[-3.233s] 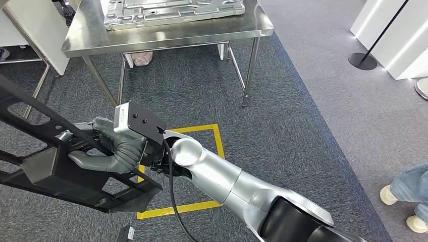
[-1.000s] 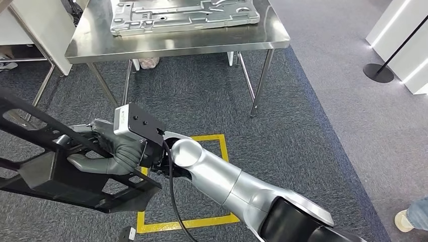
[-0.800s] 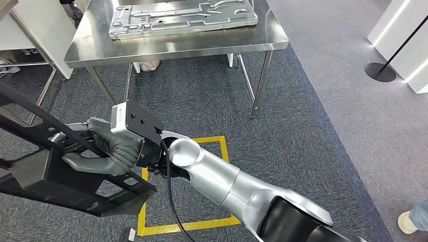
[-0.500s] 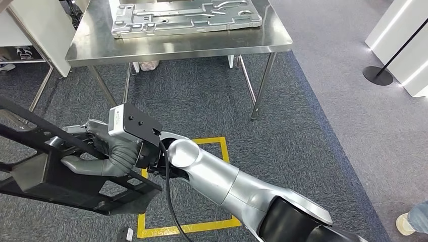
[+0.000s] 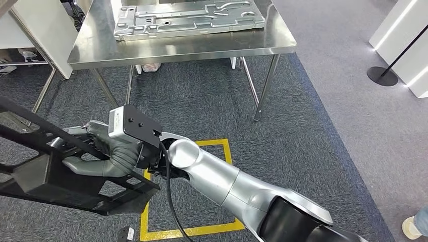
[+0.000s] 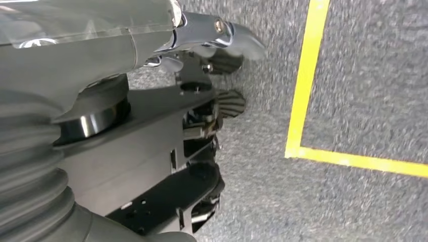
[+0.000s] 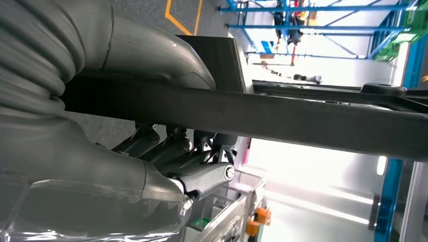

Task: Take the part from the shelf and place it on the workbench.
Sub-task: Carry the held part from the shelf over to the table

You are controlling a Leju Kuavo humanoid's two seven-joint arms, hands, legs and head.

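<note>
Carrying step: the black part (image 5: pixel 65 171) hangs low at my left, my right hand (image 5: pixel 108 151) wrapped round its bar. My left hand (image 6: pixel 202 108) holds the part too, fingers apparently curled. Next: close on the workbench (image 5: pixel 181 48) ahead and lift.

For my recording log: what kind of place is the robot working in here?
Most likely a factory demo or industrial test area. A stainless steel workbench carries a stamped metal panel, a yellow taped square marks the carpet floor, and blue racking stands behind the black part in the right hand.
</note>
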